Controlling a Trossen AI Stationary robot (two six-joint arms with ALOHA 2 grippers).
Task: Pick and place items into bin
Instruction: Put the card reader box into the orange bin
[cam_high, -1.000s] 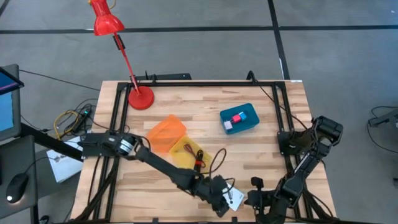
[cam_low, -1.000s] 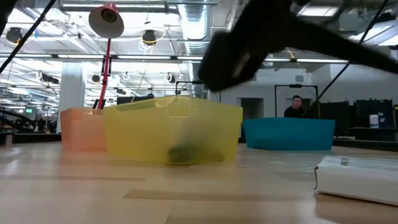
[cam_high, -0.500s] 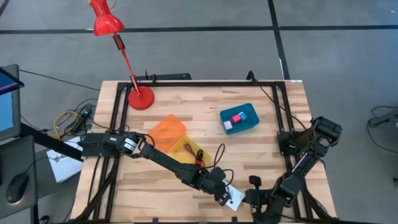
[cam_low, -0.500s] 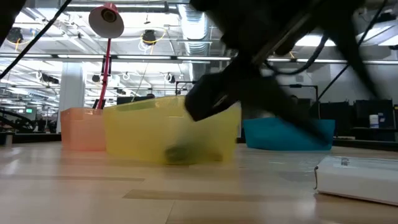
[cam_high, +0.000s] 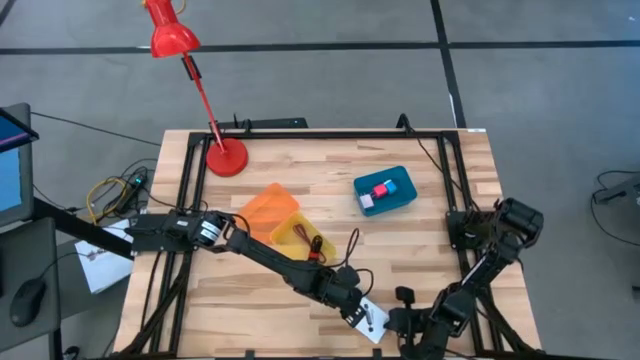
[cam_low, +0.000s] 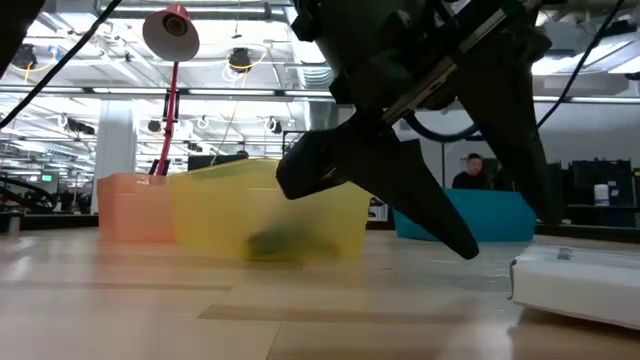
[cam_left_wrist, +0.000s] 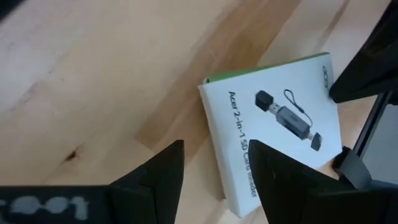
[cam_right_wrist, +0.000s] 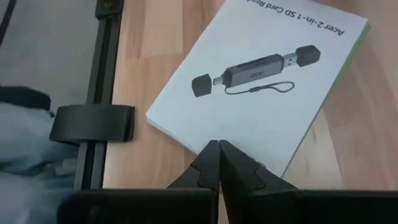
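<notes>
Tabletop (cam_high: 420, 245), white box (cam_left_wrist: 273, 155) flat, skewed

My left gripper (cam_high: 352, 312) is near the front edge of the table (cam_high: 420, 250). The box (cam_high: 371, 320) lies flat just in front of it, a little to its right, not between its fingers. My right gripper (cam_high: 408, 322) is just to the right of the box, pointing at it. Behind my left gripper sit two bins (cam_high: 300, 240) side by side, with a cord (cam_high: 318, 250) in the nearer one. Farther back and to the right is another bin (cam_high: 385, 192) with cubes (cam_high: 382, 190) inside. The lamp (cam_high: 226, 157) stands at the far left corner.
</notes>
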